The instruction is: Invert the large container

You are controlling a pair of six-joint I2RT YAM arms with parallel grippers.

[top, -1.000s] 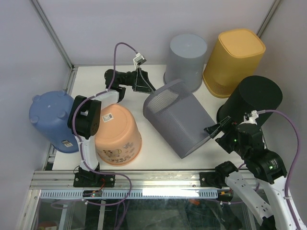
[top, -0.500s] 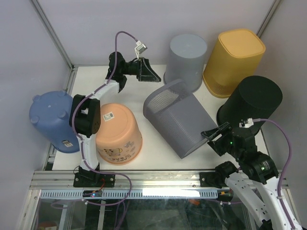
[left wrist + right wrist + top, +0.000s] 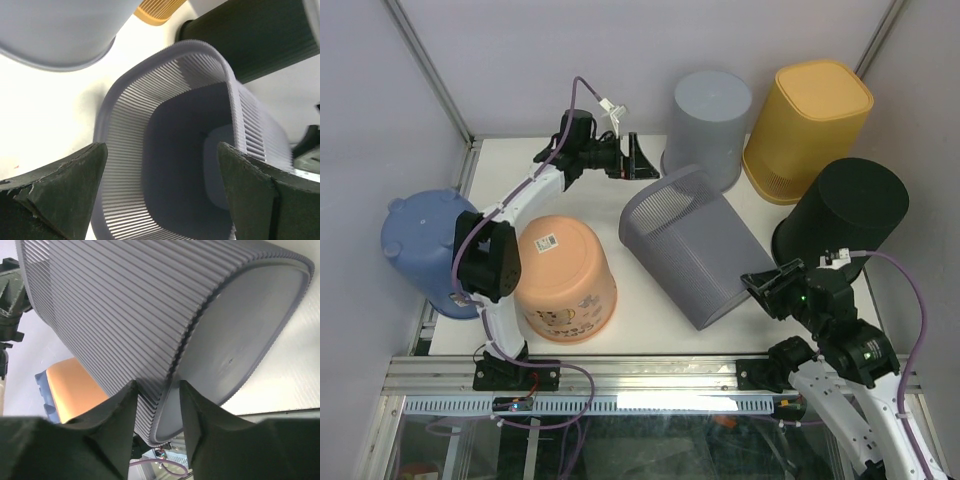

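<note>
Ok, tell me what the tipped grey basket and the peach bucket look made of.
Grey basket: likely moulded plastic, matte; fine uniform ribs, slotted near the rim. Peach bucket: probably plastic, smooth with slight sheen; a sticker sits on its upturned base.

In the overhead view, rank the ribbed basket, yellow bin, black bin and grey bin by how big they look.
1. Ribbed basket
2. Yellow bin and black bin, too alike to rank
3. Grey bin, smallest

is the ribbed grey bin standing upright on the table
No, the ribbed grey bin is tipped over on its side, with its open mouth turned toward the left claw.
</note>
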